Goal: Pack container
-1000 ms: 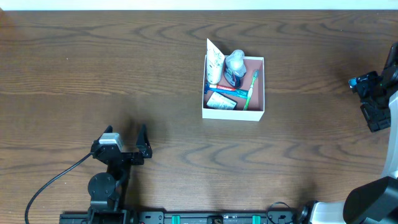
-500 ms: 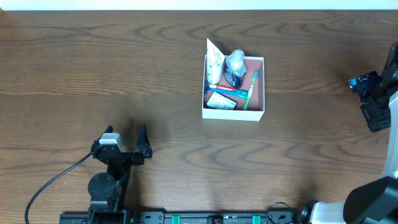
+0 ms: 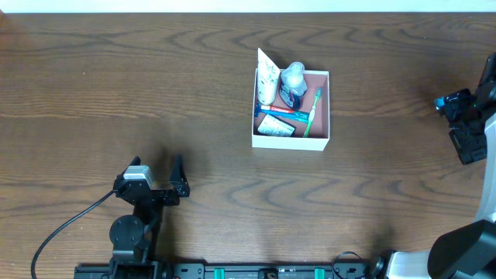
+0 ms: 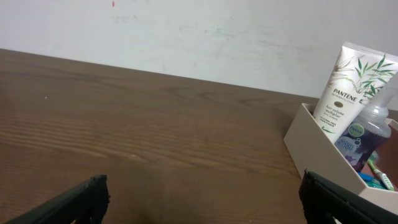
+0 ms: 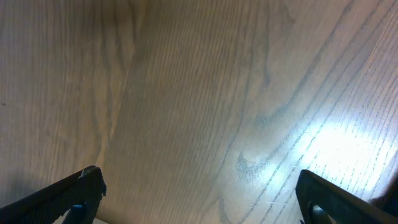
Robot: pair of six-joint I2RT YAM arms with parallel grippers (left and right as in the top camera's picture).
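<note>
The square, shallow cardboard container [image 3: 291,140], white outside and pink-brown inside, sits mid-way across the brown wooden tabletop [image 3: 155,77]. It holds a white plastic tube [image 3: 267,77], a green toothbrush [image 3: 312,112] and other toiletries. The left gripper [image 3: 180,178] and right gripper [image 3: 459,124] are well apart from it, jaws wide open and empty. Packing looks finished, so the next move probably only calls for parking the 2 arms.

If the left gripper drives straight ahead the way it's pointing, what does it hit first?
Probably nothing near: the left gripper, jaws open, faces bare table, with the pale wall beyond. The container sits right of that line, though depth is hard to judge.
</note>
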